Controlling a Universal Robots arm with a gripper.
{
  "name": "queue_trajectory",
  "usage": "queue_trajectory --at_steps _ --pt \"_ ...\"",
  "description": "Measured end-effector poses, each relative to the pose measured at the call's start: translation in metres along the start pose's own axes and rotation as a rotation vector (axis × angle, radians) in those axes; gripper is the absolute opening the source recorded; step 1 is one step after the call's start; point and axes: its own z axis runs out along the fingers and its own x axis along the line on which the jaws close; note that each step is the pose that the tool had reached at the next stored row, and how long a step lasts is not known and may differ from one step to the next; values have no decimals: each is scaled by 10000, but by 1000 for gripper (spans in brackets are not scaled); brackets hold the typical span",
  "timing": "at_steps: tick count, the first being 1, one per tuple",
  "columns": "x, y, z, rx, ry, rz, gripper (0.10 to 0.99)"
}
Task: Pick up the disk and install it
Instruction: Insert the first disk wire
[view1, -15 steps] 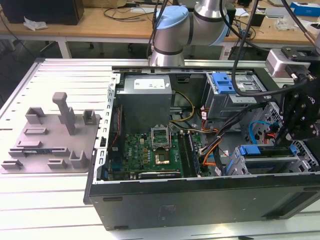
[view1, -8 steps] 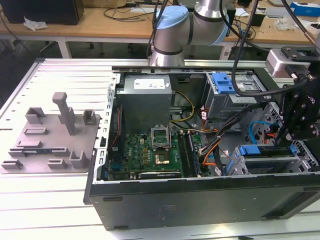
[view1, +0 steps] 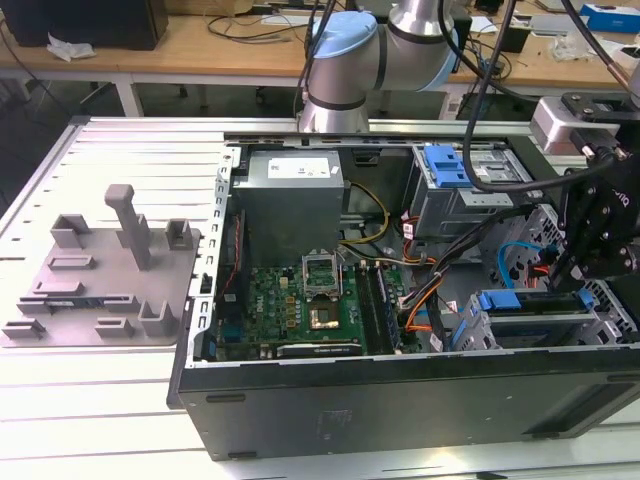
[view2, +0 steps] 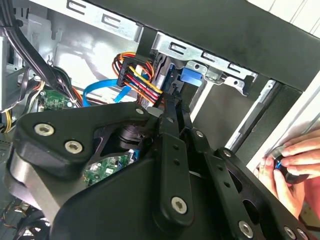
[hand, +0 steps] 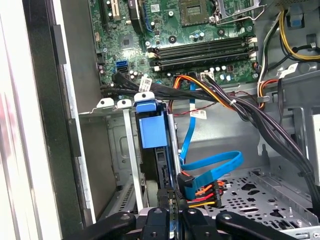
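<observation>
The disk (view1: 514, 301), blue bracket showing, stands on edge in the metal drive bay (view1: 604, 312) at the exterior view's lower right. The gripper (hand: 168, 199) pinches its thin edge, jaws narrow.

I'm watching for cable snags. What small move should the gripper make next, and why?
Probably a short, slow push along the slot. In the first wrist view the gripper sits at one end of the disk, which stands in the silver cage, and a cable connector lies close beside it.
</observation>
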Motion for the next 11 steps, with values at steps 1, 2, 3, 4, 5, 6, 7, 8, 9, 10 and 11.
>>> queue_trajectory --at_steps 1,2,3,4,5,6,7,8,9,10,11 --pt "-8 1 -2 9 58 -16 169" --pt "-10 2 -1 15 97 -32 169" --pt "-15 3 -2 20 128 -47 169" --pt "-19 3 -2 25 154 -71 169" --pt "-22 4 -2 30 184 -110 169" --pt "-27 6 -3 36 207 -140 169" --pt "-36 10 -3 46 252 -204 169" --pt "-42 12 -3 51 275 -257 169" --pt "-47 13 -4 58 297 -316 169" --pt "-55 15 -4 69 324 -410 169" --pt "-60 16 -5 76 345 -490 169"
